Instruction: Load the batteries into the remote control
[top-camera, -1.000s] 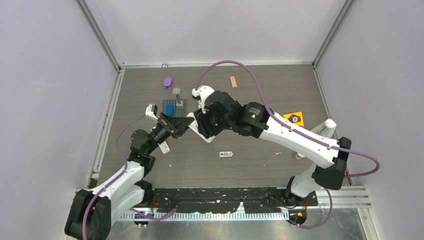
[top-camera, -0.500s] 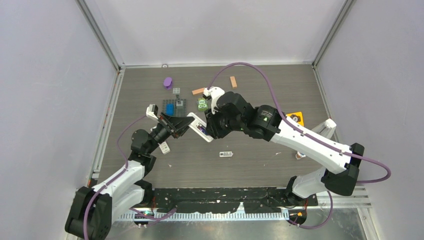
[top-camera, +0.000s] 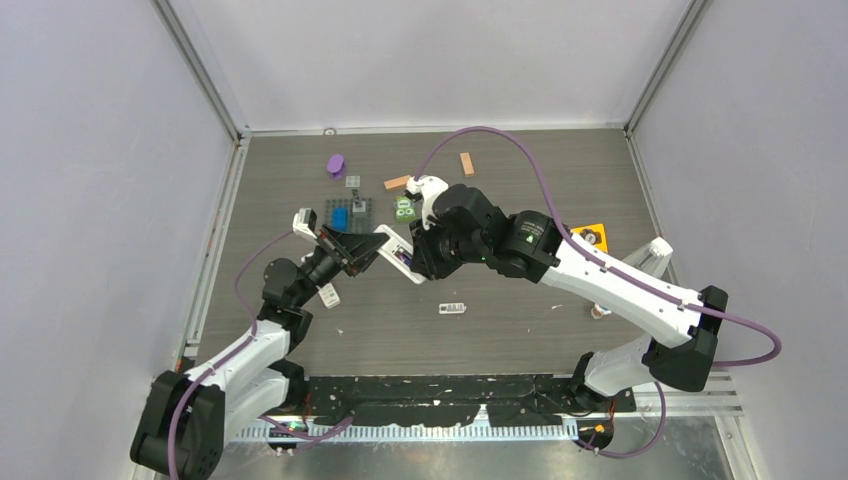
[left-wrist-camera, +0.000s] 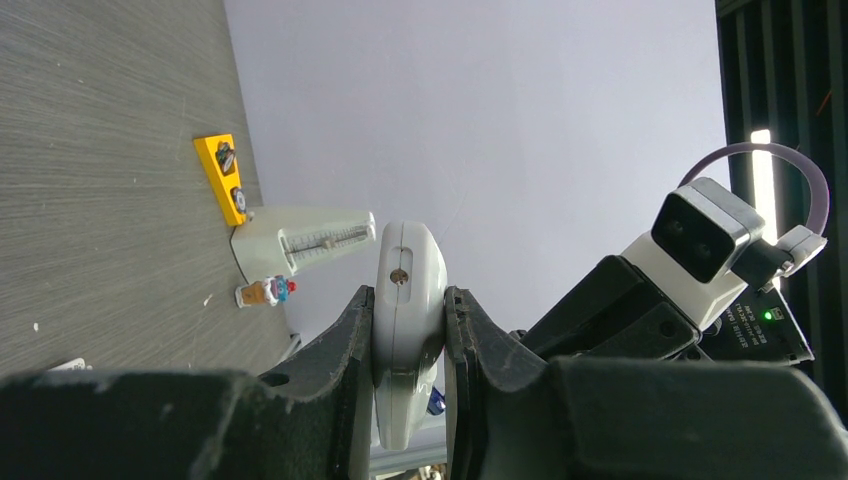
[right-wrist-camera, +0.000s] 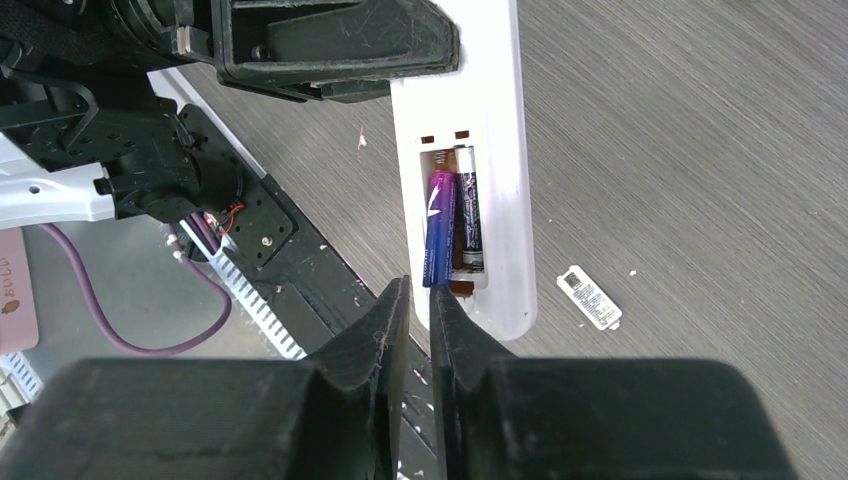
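A grey wood-grain table (top-camera: 520, 330) sits inside pale lilac walls (top-camera: 100, 200), with both arms meeting left of its centre. The overhead camera shows only that the left gripper (top-camera: 366, 250) holds a slim white remote control (top-camera: 397, 253) raised off the table, and that the right gripper (top-camera: 417, 264) is at the remote's near end. From there the compartment is too small to read.

The right wrist camera looks straight into the remote's open bay. A thin purple battery (right-wrist-camera: 438, 228) and a thin dark battery (right-wrist-camera: 468, 218) lie side by side in it. The purple one's near end is just beside the right fingertips (right-wrist-camera: 398, 292). These jaws are drawn almost together, with only a sliver between them and nothing seen in it. A small white label (right-wrist-camera: 590, 297) lies flat on the table beyond the remote.

The left wrist camera sees the remote edge-on, clamped between its two dark fingers (left-wrist-camera: 355, 330). Only this view shows the table's far right side clearly: a yellow square tile (left-wrist-camera: 228, 178), a white wedge-shaped object (left-wrist-camera: 300, 243) and a tiny colourful figure (left-wrist-camera: 265, 292).
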